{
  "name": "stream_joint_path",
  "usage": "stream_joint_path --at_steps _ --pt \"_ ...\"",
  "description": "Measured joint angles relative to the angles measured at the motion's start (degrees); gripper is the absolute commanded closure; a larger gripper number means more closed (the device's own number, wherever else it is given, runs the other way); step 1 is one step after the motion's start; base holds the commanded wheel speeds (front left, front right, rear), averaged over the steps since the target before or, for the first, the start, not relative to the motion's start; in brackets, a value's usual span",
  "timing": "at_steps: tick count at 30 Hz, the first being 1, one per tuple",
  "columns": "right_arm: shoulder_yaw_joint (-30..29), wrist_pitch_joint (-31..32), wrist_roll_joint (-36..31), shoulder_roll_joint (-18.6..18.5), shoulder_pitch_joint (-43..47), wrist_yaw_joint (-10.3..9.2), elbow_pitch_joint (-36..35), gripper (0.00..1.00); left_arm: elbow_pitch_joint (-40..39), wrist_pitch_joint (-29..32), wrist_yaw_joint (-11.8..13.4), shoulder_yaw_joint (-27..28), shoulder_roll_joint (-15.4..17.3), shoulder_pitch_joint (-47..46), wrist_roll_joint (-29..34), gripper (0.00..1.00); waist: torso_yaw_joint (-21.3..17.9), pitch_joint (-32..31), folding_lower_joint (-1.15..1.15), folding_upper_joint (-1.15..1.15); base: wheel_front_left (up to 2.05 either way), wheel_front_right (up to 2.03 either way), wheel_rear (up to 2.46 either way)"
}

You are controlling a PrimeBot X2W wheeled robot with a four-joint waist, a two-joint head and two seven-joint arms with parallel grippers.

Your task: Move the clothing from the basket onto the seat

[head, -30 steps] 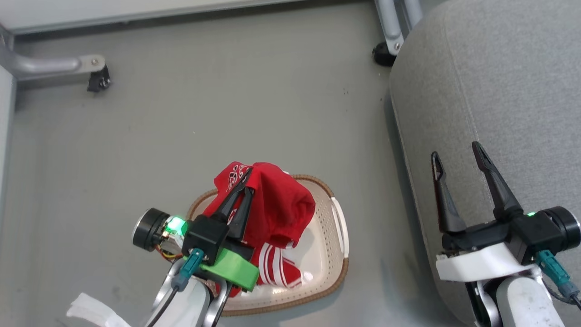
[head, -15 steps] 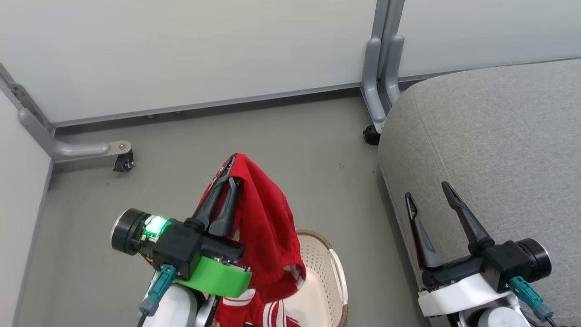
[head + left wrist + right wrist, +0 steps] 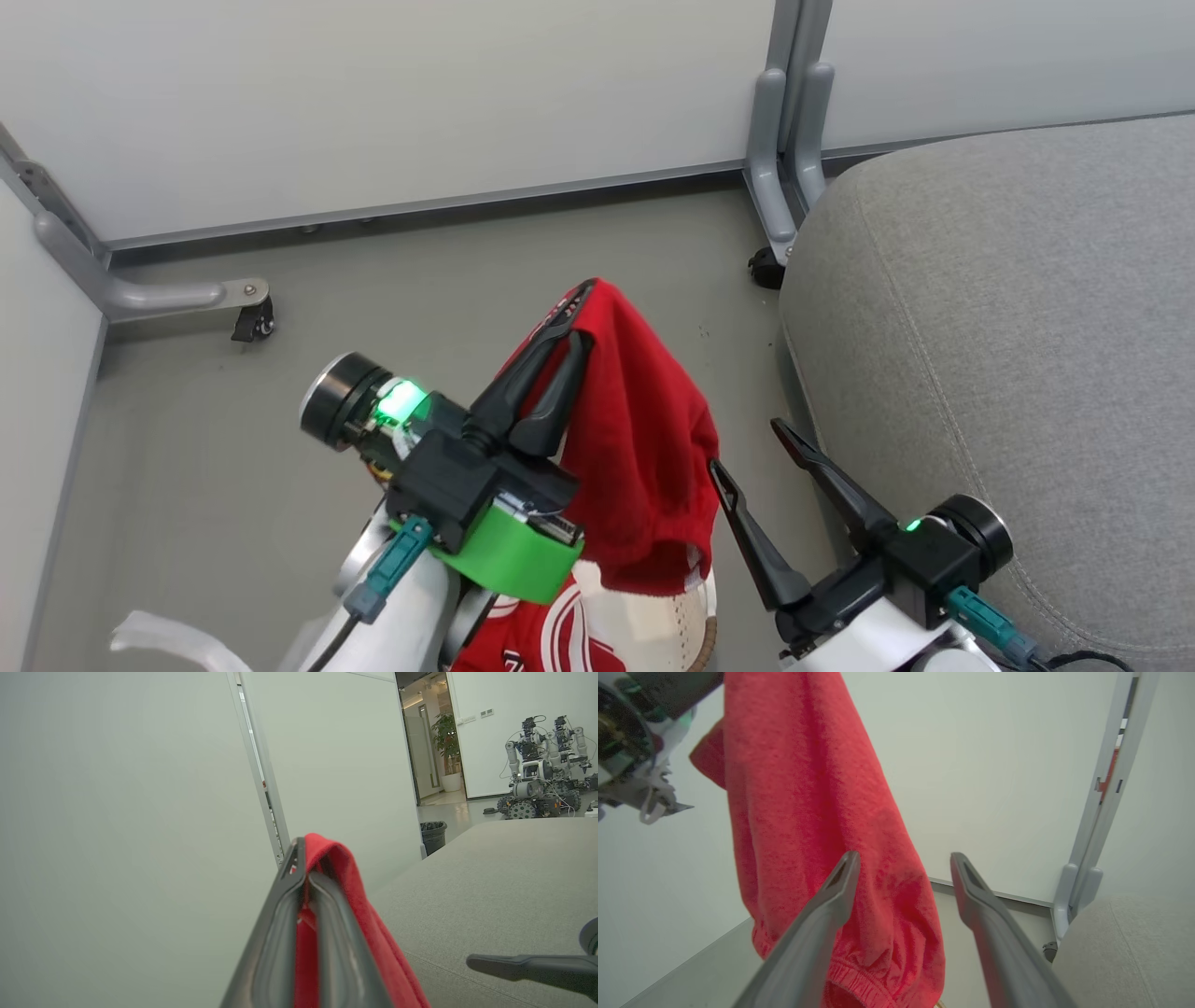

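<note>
Two claws showed ahead of me. My left claw (image 3: 583, 313) was pinched shut on a fold of red clothing (image 3: 644, 448), which hung over the basket (image 3: 653, 625). My right claw (image 3: 747, 445) stood wide and empty, just beside the hanging cloth. The grey seat (image 3: 1008, 327) lay to the right.

a robotics lab in an office-like space: pale partition panels (image 3: 373, 112) on grey wheeled feet (image 3: 250, 322) over a grey floor (image 3: 392, 271); beyond them, parked wheeled robots (image 3: 542, 774), a potted plant (image 3: 447, 737) and a black bin (image 3: 433, 835).
</note>
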Motion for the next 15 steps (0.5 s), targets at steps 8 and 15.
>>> stream_joint_path --at_steps 8,15 --pt "3.4 0.0 1.2 -2.7 -6.4 0.00 4.6 0.00 0.1 0.0 -0.2 -9.5 1.5 -9.2 -1.3 1.00 0.7 3.1 0.00 0.00 0.00 0.00 0.00" --pt "6.8 0.0 2.6 -3.8 -9.6 0.00 6.2 0.01 2.7 0.0 -0.2 -17.6 2.3 -14.7 -4.6 1.00 1.1 5.3 0.00 0.00 0.00 0.00 0.00"
